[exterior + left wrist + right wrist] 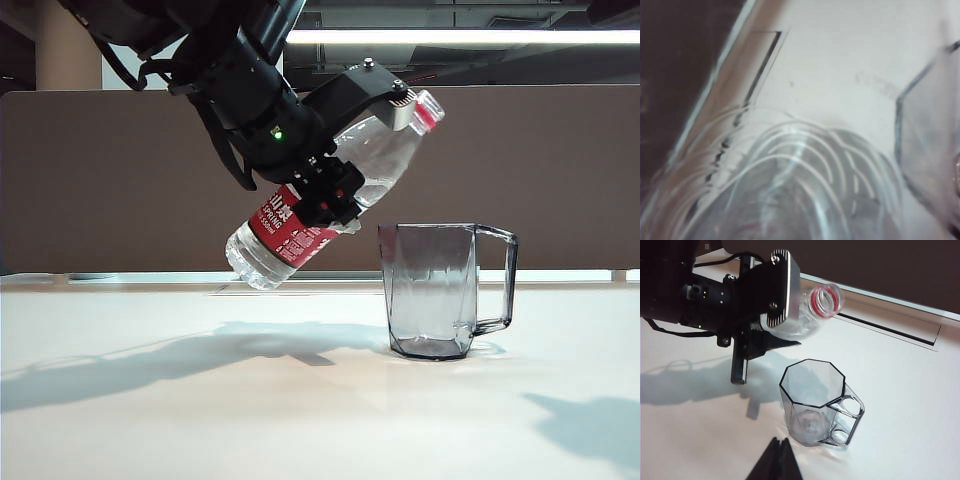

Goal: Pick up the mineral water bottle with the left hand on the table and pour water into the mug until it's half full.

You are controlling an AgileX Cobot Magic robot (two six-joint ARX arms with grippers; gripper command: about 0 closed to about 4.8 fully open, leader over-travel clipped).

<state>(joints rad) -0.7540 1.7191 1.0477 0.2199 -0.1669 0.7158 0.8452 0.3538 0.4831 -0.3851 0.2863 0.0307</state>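
My left gripper [368, 150] is shut on the mineral water bottle [290, 228] and holds it in the air, tilted. The base is low on the left, and the red-ringed neck [427, 110] is high on the right, above the mug [432, 290]. The right wrist view shows the bottle's open mouth [826, 300] beyond the mug's rim [812, 382], and the left gripper's ribbed finger plate [782, 290] against the bottle. The bottle's clear ribs [790, 190] fill the lower part of the left wrist view, hiding the jaws. The mug stands upright on the table [180, 410]. My right gripper [781, 442] is shut and holds nothing, near the mug.
A brown partition [560, 170] runs behind the table's far edge. A long narrow slot [890, 326] is cut in the tabletop near that edge. The left arm's shadow [150, 360] lies on the table left of the mug.
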